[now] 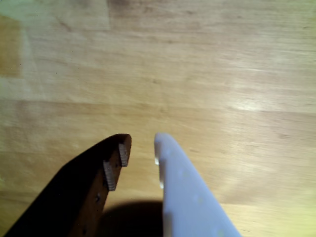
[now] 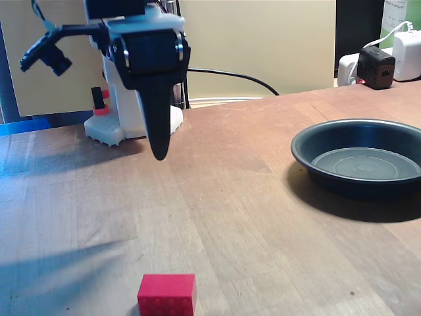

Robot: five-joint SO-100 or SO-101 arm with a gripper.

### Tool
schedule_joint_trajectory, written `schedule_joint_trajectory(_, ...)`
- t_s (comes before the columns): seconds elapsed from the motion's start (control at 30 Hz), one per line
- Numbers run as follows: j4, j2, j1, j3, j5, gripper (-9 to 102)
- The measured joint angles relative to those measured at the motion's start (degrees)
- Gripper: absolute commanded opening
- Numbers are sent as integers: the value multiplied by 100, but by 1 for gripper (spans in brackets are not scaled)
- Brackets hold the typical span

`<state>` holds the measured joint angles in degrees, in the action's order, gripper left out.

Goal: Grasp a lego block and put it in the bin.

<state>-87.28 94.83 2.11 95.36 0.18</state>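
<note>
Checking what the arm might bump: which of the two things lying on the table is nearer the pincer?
The small red plastic lego block, at the fixed view's bottom edge, roughly below the pincer; the round dark metal pan sits far right.

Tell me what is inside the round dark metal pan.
Nothing visible: the round dark grey metal pan shows a bare ridged bottom in the fixed view. Its near wall hides the closest strip of floor.

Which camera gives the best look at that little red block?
The fixed view. The lego block sits partly cut off at the bottom edge of that picture, on the wooden table, well in front of the gripper. The wrist view looks down past the gripper's fingers at bare wood instead.
</note>
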Motion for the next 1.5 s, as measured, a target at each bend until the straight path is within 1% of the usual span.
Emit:
schedule_joint_trajectory(0.33,-18,-1652,26,-2039,18,0)
schedule_joint_trajectory(0.67,-18,-2777,-26,-3454,26,0)
schedule_joint_trajectory(0.73,-18,-2979,-26,-3762,26,2)
schedule_joint_trajectory(0.87,-18,-3357,-18,-4298,9,10)
schedule_joint_trajectory(1.07,-18,-3735,-79,-4553,-97,16)
schedule_joint_trajectory(1.3,-18,-3850,-387,-4632,-905,16)
schedule_joint_trajectory(1.5,-18,-3858,-527,-4632,-1187,16)
